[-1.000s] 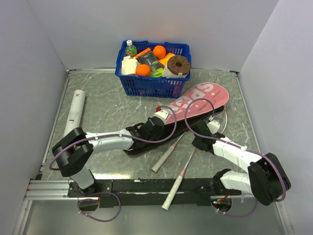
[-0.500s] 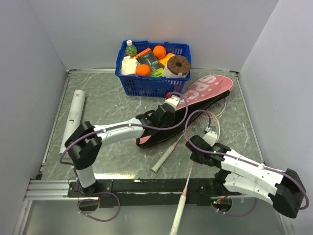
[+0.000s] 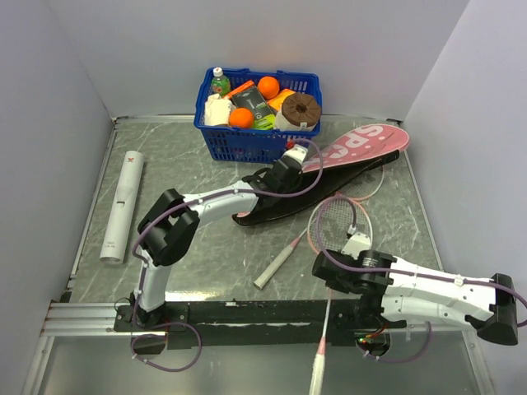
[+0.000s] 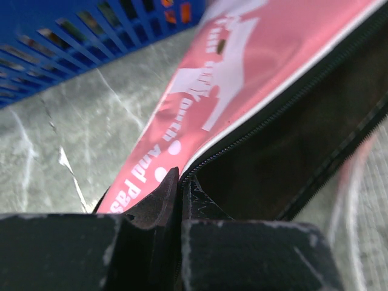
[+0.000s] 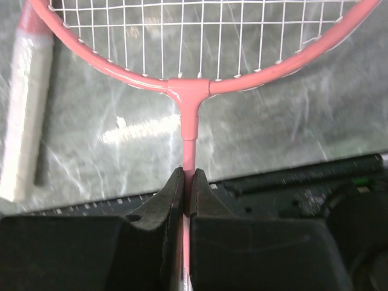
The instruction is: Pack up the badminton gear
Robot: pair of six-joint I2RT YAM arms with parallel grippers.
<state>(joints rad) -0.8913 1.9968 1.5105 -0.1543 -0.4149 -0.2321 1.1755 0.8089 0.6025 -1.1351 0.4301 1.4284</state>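
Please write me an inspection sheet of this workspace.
Surface: grey marbled table, no spills.
Job's things: pink cover open at the zip; one racket gripped, handle past the near edge; second racket on the table; white tube at left; shuttlecocks: nothing seen.
Clutter: blue basket of groceries, far edge.
Grippers: left gripper shut on the cover's edge; right gripper shut on the racket's shaft.
Cables: purple cables loop along both arms.
Surroundings: plain walls on three sides.

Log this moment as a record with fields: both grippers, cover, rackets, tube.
left gripper: shut on the pink cover at its edge, beside the zipper
right gripper: shut on the held racket at its shaft, just below the head
pink cover state: unzipped, black inside showing
second racket: lying loose, not gripped
tube: lying far left, apart from both arms
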